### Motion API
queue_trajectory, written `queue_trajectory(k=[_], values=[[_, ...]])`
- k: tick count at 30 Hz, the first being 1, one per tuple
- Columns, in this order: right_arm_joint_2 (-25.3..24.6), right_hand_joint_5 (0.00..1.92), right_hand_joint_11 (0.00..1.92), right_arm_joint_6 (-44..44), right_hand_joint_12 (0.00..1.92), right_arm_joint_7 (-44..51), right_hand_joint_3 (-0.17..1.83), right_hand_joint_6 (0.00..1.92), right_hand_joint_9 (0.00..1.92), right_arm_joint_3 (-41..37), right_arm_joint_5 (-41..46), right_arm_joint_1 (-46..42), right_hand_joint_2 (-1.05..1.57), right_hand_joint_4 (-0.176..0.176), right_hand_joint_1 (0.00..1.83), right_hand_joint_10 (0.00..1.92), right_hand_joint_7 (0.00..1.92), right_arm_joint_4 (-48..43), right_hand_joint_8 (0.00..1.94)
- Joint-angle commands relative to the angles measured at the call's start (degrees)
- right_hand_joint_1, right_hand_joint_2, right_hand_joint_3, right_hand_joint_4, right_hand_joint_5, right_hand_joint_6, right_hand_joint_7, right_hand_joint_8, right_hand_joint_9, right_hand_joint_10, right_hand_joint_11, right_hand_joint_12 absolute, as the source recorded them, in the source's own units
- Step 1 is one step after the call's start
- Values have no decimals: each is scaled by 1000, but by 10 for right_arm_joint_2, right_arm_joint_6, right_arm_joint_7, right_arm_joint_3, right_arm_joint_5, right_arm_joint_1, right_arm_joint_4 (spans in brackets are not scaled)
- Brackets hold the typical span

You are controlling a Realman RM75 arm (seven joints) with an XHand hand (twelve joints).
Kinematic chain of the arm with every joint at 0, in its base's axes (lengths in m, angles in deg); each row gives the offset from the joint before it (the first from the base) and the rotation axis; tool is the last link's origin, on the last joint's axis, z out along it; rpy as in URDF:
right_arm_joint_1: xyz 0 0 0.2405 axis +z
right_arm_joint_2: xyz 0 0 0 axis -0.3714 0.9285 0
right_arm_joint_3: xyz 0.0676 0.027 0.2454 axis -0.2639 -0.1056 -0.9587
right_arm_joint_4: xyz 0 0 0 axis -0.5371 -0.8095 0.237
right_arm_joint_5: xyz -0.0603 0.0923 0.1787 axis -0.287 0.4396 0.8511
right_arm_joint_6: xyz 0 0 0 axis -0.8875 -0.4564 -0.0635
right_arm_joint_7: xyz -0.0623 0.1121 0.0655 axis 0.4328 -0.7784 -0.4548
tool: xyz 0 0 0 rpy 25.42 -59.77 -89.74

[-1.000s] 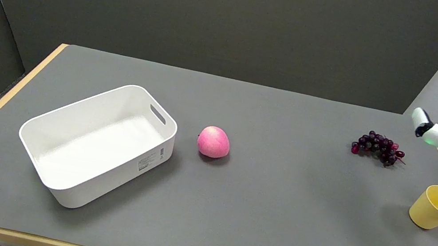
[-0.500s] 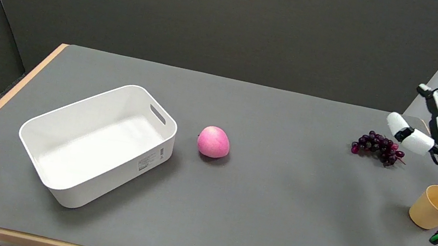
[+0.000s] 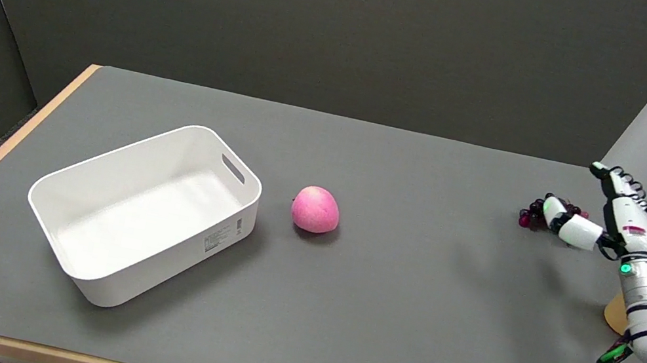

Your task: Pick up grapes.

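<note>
Grapes (image 3: 529, 214) sit far right on the bench (image 3: 383, 298), mostly hidden now behind your robot hand (image 3: 600, 217), only the left end and top edge of the dark bunch show. Head view, only one to go on: your robot hand is spread, holding nothing, thumb low and pointing left across the bunch, other fingers raised over its far side, so it brackets the grapes for a wrap from the right. Cannot tell if the thumb touches the fruit or just sits in front of it. My read: reach stage, grasp not made, bunch not lifted. Coming in from the right edge makes sense, since the grapes lie close to that side and the arm enters from the lower right. Next you would likely need to lower and curl around the cluster; it is lumpy and loose, so single grapes may roll or slip out of a shallow pinch. Yellow cup (image 3: 612, 313) stands just behind the forearm near the bench edge, mostly covered, so watch the wrist does not knock it. Pink apple (image 3: 316, 209) is mid-bench, well apart from the grapes, white bin (image 3: 81, 272) further left; neither blocks you.
</note>
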Motion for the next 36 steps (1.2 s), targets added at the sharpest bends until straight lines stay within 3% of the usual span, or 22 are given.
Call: queue_trajectory(k=[1, 15, 20, 23, 25, 27, 29, 31, 33, 35, 36], values=[[-13, 46, -1, 92, 510, 96, 953, 404, -1, 55, 79, 90, 517, -15, 473, 181, 44, 45, 344], [-22, 43, -1, 130, 561, 92, 956, 407, -1, 158, 83, 221, 518, -13, 485, 238, 67, 191, 377], [-32, 74, -1, 134, 649, 91, 976, 430, 0, 183, 79, 256, 566, -4, 466, 443, 126, 239, 389], [-40, 150, -1, 132, 862, 92, 861, 354, 41, 186, 79, 271, 625, 5, 338, 597, 231, 256, 303], [-42, 184, 41, 129, 1094, 95, 938, 438, 157, 186, 78, 279, 639, 0, 377, 719, 306, 264, 409], [-45, 310, 202, 123, 1382, 96, 844, 590, 372, 186, 78, 285, 745, -8, 526, 936, 505, 271, 596], [-45, 454, 322, 113, 1781, 96, 839, 1058, 649, 186, 78, 286, 800, -17, 658, 1220, 708, 275, 1194], [-45, 498, 168, 104, 1921, 96, 854, 1209, 707, 186, 78, 286, 804, -29, 696, 1326, 587, 276, 1592], [-45, 645, 2, 97, 1921, 96, 649, 1667, 627, 183, 78, 284, 1019, -13, 919, 1910, 319, 276, 1935], [-45, 616, -1, 87, 1921, 92, 771, 1795, 483, 180, 78, 282, 1002, 2, 879, 1921, 231, 272, 1941], [-45, 528, -1, 84, 1921, 91, 742, 1848, 524, 179, 78, 282, 923, -10, 848, 1921, 255, 269, 1941]])
